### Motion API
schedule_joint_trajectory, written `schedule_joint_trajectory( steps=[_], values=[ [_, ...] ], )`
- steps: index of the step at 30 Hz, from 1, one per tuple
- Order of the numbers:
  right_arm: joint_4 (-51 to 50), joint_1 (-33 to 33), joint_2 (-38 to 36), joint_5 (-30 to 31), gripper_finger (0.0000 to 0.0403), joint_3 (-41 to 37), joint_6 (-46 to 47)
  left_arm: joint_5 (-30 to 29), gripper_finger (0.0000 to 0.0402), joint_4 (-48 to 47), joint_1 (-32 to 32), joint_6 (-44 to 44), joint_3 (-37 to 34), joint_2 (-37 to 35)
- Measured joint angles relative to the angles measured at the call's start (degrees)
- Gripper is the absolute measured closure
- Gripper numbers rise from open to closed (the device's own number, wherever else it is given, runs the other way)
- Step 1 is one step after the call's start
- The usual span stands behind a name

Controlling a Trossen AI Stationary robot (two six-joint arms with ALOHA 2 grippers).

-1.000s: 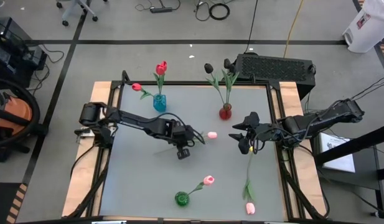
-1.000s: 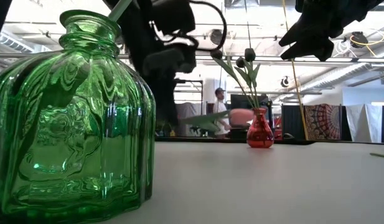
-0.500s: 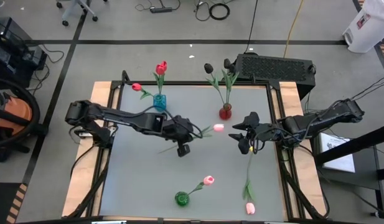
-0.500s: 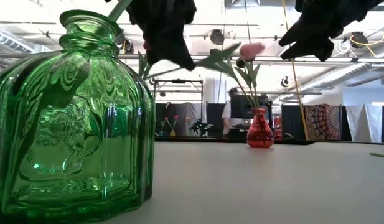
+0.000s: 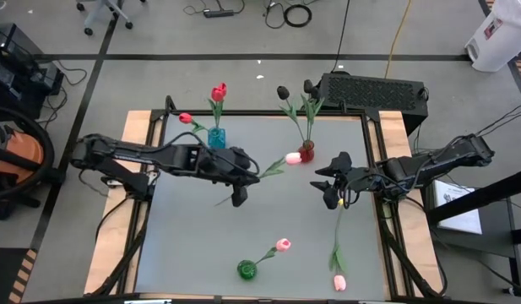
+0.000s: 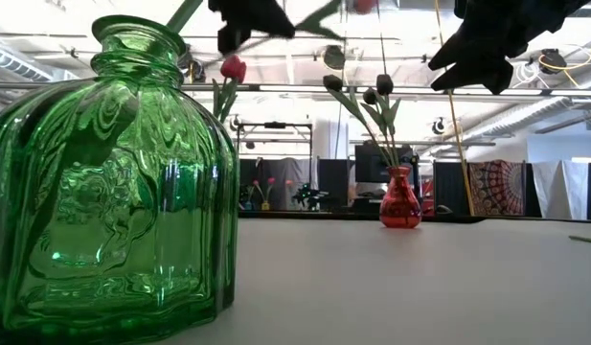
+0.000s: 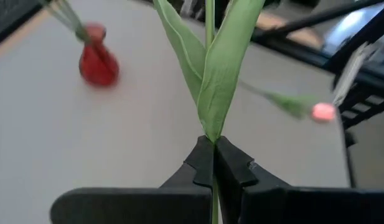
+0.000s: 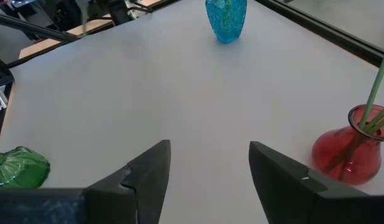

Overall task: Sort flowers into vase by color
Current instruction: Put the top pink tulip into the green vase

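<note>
Sorting partly done: one pink tulip in the air, one loose on the tabletop.

High view: blue vase (image 5: 216, 138) holds two reds, red vase (image 5: 306, 152) three blacks, green vase (image 5: 246, 269) one pink; left hand (image 5: 240, 180) carries a pink tulip (image 5: 292, 158) mid-table near the red vase, another pink (image 5: 338, 281) lies loose (remaining flowers not seen).
Low view: green vase up close.
Left wrist: hand clamped on the stem.
Right wrist: right hand (image 8: 209, 168) part open, empty, waiting right of centre.
</note>
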Motion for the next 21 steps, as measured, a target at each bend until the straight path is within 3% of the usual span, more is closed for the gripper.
schedule_joint_trajectory(
  steps=[11, 21],
  values=[
    [-0.01, 0.00, 0.01, 0.02, 0.0193, 0.00, 0.00, 0.43, 0.0400, 6.69, -3.18, 3.21, 0.00, -7.51],
    [2.00, 0.00, 0.01, 0.02, 0.0193, 0.00, 0.96, 0.53, 0.0400, 14.03, -10.00, 6.38, 0.00, -12.30]
  ],
)
